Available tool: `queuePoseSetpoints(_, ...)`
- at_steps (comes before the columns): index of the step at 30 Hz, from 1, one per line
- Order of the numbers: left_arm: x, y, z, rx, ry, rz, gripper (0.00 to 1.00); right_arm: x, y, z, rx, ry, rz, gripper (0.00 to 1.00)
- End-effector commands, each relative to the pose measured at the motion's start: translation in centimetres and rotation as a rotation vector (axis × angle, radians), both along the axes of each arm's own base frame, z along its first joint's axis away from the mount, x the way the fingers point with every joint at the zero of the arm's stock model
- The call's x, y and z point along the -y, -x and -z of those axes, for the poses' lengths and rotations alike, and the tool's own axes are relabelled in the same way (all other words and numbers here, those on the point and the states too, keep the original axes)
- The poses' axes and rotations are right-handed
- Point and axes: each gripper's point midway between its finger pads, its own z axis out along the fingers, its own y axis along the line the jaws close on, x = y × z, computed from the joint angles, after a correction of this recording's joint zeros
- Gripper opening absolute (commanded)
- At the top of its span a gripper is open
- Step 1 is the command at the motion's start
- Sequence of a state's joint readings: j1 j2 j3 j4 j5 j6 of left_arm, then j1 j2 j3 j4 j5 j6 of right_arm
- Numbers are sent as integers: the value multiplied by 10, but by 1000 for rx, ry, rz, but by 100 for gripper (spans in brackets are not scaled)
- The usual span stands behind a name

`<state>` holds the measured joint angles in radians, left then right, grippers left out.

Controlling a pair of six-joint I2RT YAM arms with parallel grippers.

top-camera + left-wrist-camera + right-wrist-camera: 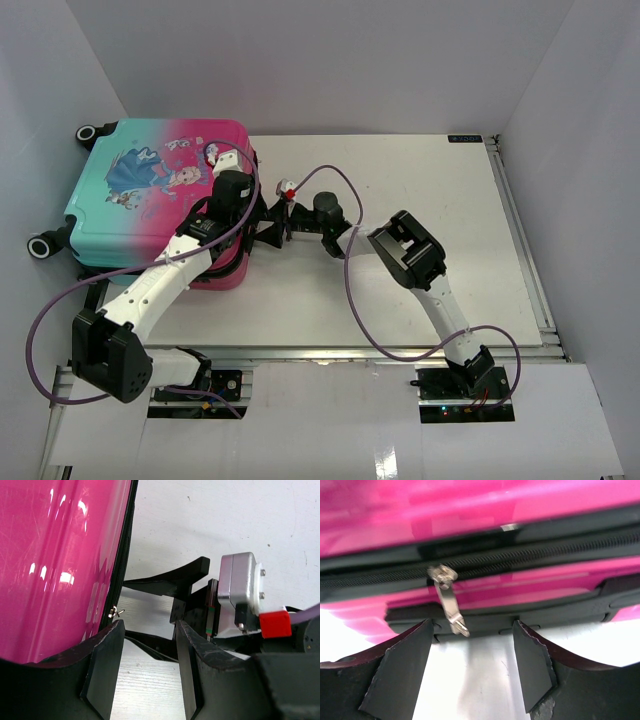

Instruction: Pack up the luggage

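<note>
The luggage (155, 200) lies closed on its side at the table's left, pink-to-teal with a cartoon print. My left gripper (262, 215) sits at its pink right edge, open and empty; in the left wrist view (147, 652) the pink shell (60, 565) fills the left, with a small zipper pull (116, 612) just beyond the left finger. My right gripper (284, 222) faces the same edge, open. In the right wrist view (470, 647) a silver zipper pull (449, 605) hangs from the black zipper line just ahead of the open jaws, untouched. The shell (470, 510) spans the top.
The right gripper's black fingers and silver motor (240, 592) are close in front of the left gripper. The suitcase's wheels (40, 246) stick out at the far left. A metal rail (525, 250) runs along the table's right edge. White walls surround the table.
</note>
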<state>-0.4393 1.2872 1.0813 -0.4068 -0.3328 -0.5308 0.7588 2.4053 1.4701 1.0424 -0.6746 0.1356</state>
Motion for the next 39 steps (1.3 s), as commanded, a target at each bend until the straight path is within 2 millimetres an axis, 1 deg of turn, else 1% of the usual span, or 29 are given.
queuePoseSetpoints(1,-38,6,1,-6,-86,-94,57,-7,17,-76,165,-124,-14,71)
queuePoseSetpoints(4,-38,6,-3,4,-81,-95,57,-5,19,-83,175,-130,-16,71)
queuePoseSetpoints(7,-38,6,-5,9,-74,-91,57,-7,19,-86,175,-132,-24,72)
queuePoseSetpoints(11,-38,7,-5,12,-71,-91,57,-14,13,-76,143,-126,-30,71)
queuePoseSetpoints(13,-38,7,-6,14,-72,-89,57,-19,11,-64,119,-119,-34,71)
queuePoseSetpoints(15,-37,7,-6,15,-70,-87,57,-21,9,-57,105,-117,-39,71)
queuePoseSetpoints(20,-37,6,-9,21,-70,-86,57,-24,6,-45,109,-100,-42,70)
queuePoseSetpoints(22,-38,6,-11,25,-70,-89,57,-23,6,-44,117,-94,-40,68)
queuePoseSetpoints(26,-38,6,-15,38,-65,-91,57,-23,4,-38,112,-81,-27,67)
queuePoseSetpoints(31,-38,7,-14,37,-66,-92,57,-21,-1,-36,103,-73,12,65)
queuePoseSetpoints(35,-39,7,-16,41,-65,-93,57,-18,-7,-35,58,-46,62,64)
queuePoseSetpoints(39,-38,7,-19,47,-60,-93,57,-14,-4,-31,22,-43,69,64)
